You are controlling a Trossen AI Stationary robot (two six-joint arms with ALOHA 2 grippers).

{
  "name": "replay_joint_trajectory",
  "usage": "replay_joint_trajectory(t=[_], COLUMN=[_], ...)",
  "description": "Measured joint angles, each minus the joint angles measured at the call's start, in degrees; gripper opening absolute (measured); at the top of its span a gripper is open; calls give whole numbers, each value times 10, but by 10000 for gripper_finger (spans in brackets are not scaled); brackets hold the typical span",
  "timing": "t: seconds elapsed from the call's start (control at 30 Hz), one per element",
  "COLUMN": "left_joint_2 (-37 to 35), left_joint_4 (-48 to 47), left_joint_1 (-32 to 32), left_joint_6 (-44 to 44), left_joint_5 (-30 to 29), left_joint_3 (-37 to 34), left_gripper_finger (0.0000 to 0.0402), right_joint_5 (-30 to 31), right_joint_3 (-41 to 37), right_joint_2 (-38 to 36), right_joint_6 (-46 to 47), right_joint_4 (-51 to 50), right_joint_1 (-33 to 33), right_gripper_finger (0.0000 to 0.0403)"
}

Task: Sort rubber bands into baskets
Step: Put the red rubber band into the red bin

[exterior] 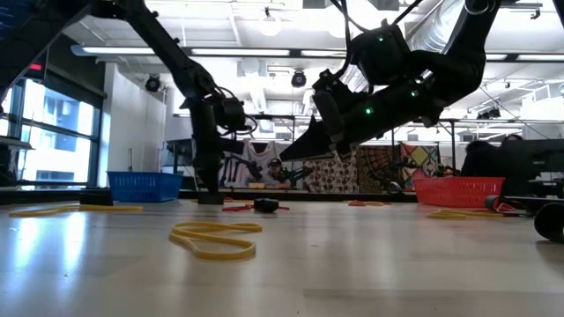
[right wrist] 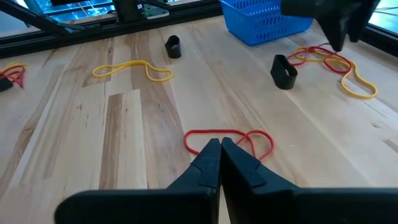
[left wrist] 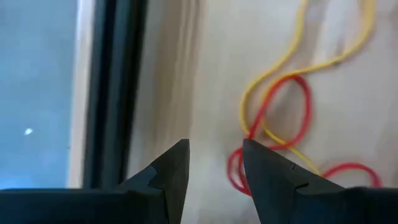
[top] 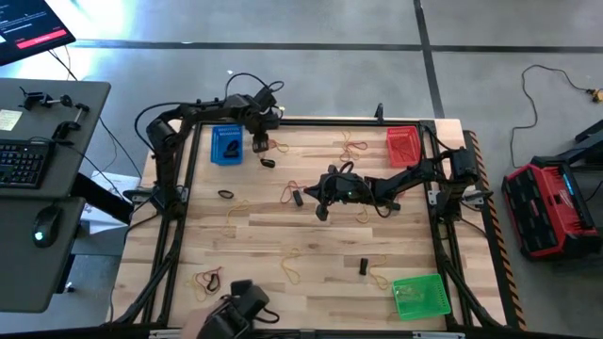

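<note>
My left gripper (top: 260, 144) points down beside the blue basket (top: 226, 144) at the table's far left. Its fingers are open (left wrist: 214, 149) over a tangle of a red rubber band (left wrist: 292, 118) and a yellow rubber band (left wrist: 311, 56) lying flat on the wood. This tangle (right wrist: 329, 59) also shows under that gripper in the right wrist view. My right gripper (right wrist: 219, 144) is shut with nothing between its fingers. It hangs above the table's middle (top: 321, 209), over another red rubber band (right wrist: 249, 138) that lies flat. My left gripper comes from above with one fingertip (left wrist: 255, 155) at the edge of the red band's loop (left wrist: 239, 171) and the other over bare wood. I cannot tell whether the tips touch the band or the table.
The red basket (top: 403, 143) stands at the far right and the green basket (top: 421, 295) at the near right. Loose bands lie about: black ones (right wrist: 284, 71) (right wrist: 172, 46), a yellow one (right wrist: 130, 68), more near the front (exterior: 216, 239). A black frame (left wrist: 112, 93) runs beside the left gripper.
</note>
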Motion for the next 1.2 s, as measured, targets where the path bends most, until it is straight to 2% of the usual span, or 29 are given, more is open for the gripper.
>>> replay_joint_trajectory(t=[0.3,0.5,0.63,0.8,1.2], left_joint_2=[9,10,9,9,9], left_joint_4=[-86,-84,-77,-53,-63], left_joint_1=[4,12,12,13,13], left_joint_6=[3,10,11,16,26], left_joint_5=[-2,4,9,49,42], left_joint_3=[25,19,20,20,20], left_gripper_finger=[142,141,124,96,49], right_joint_5=[0,0,0,0,0], right_joint_3=[0,0,0,0,0], right_joint_2=[0,0,0,0,0], right_joint_6=[11,11,11,11,11], right_joint_4=[0,0,0,0,0], right_joint_1=[1,1,1,1,1], right_gripper_finger=[0,0,0,0,0])
